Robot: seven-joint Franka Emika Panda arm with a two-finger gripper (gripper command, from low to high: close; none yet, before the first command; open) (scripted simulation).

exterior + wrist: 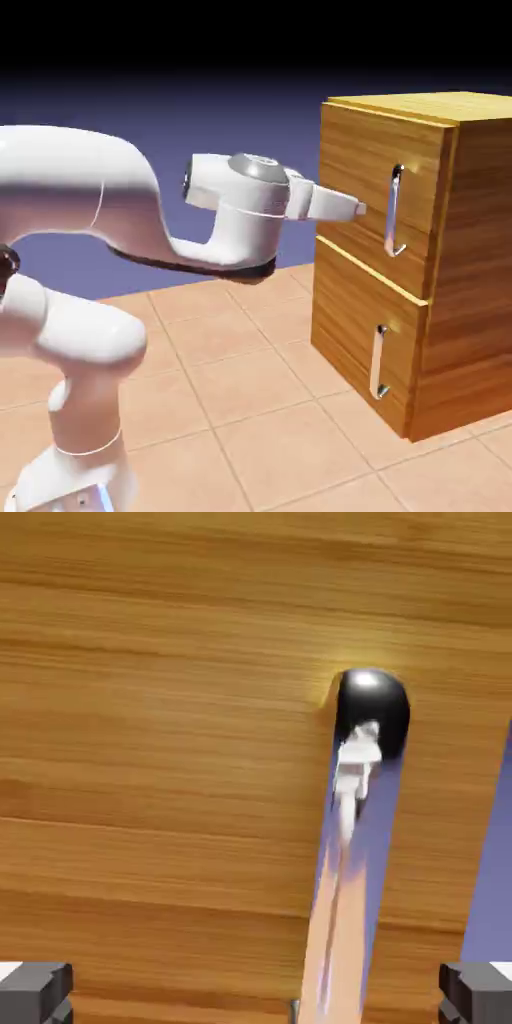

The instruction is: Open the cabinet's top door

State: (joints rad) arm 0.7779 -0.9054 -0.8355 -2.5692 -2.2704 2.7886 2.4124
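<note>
The top door [375,185] is being presented as a rigid honey-brown wood-grain panel, shut flush in the upper half of the cabinet [470,260], which is standing at the far right of the tiled floor [250,420]. It is judged to be stiff and fairly light, likely to be swinging on a hinge once pulled. The long vertical silver handle [396,210], set near the door's right edge, is being taken as the place to grip; its polished metal is judged slippery, so a firm hold across the bar would be needed. Below it, the lower door [365,340] with its shorter handle [379,362] is being left alone. The gripper [358,210] is being held level just beside the handle, jaws fully spread and nothing being held. In the hand view, the handle's mirrored bar [345,892] is being seen between the fingertips [35,990].
</note>
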